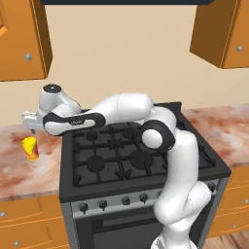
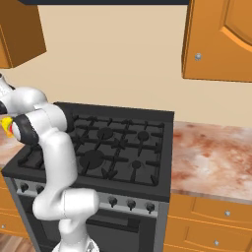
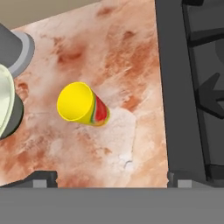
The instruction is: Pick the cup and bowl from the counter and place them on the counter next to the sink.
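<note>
The cup (image 3: 82, 105) is bright yellow w/ a red-orange and green band; the counter (image 3: 113, 57) is reddish-brown and cream marble. The stove (image 1: 121, 151) is black, cabinets (image 1: 22, 39) orange wood, wall beige. The bowl (image 3: 5, 98) edge is pale cream-green, the arm (image 1: 180, 160) white w/ dark joints.

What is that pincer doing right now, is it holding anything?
Pincer: open and empty, hovering above the yellow cup, which stands on the counter beside the stove.

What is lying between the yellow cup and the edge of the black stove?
Nothing lies there. In the hand view, the cup stands on the counter, and the stretch up to the stove is bare marbled stone. The left base view agrees.
</note>
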Robot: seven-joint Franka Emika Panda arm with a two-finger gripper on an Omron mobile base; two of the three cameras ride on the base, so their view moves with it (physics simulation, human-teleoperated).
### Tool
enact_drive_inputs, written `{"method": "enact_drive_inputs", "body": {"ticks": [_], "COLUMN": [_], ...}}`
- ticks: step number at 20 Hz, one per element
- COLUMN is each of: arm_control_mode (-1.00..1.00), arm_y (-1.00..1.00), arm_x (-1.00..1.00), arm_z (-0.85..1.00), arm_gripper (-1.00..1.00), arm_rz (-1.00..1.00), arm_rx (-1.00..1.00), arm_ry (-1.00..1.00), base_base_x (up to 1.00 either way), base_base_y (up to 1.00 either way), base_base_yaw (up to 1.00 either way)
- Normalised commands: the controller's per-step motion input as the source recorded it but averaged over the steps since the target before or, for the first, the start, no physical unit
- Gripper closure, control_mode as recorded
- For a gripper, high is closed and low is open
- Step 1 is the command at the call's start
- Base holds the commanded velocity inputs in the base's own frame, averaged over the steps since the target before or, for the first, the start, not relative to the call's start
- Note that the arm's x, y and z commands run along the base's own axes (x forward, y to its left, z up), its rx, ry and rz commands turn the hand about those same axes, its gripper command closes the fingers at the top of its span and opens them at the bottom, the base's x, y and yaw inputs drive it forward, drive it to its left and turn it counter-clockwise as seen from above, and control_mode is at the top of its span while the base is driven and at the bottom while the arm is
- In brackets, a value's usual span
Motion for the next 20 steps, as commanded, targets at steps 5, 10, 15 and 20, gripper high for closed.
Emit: {"method": "enact_drive_inputs", "body": {"ticks": [5,10,15,20], "arm_control_mode": [-1.0,-1.0,-1.0,-1.0], "arm_y": [0.05,0.27,0.25,0.19], "arm_x": [0.13,0.18,0.29,0.28], "arm_z": [-0.01,-0.04,-0.13,-0.12], "arm_gripper": [-1.0,-1.0,-1.0,-1.0], "arm_rz": [0.0,-0.01,-0.02,-0.02], "arm_rx": [-0.01,-0.01,-0.02,-0.02], "arm_ry": [0.0,0.0,0.0,0.0], "base_base_x": [0.0,0.0,0.0,0.0], "base_base_y": [0.0,0.0,0.0,0.0], "base_base_yaw": [0.0,0.0,0.0,0.0]}}
